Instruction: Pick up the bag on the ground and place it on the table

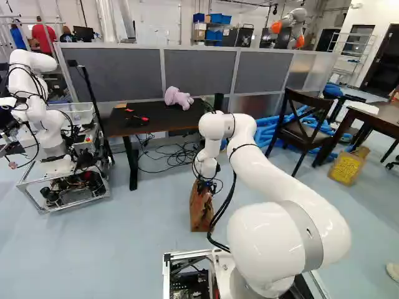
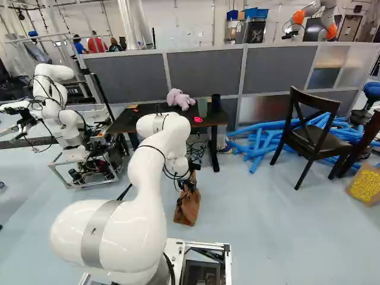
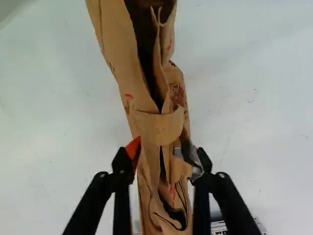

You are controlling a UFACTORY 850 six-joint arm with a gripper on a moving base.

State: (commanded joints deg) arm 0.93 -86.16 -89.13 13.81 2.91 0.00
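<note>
Gripper [image 3: 165, 154] drawn narrow on the paper bag [image 3: 155, 128], pressing its folded mouth from two sides; you likely have it pinched there because layered paper gives a firmer hold than one thin wall; the bag, brown, creased and box-shaped, lies near the centre of the left base view, low on or just above the smooth floor [image 1: 112, 249], contact you cannot tell; the black-topped table [image 1: 153, 124], upper left of centre there, bears a rounded lilac plush toy [image 1: 177, 98], so your next lift should clear the table edge
</note>
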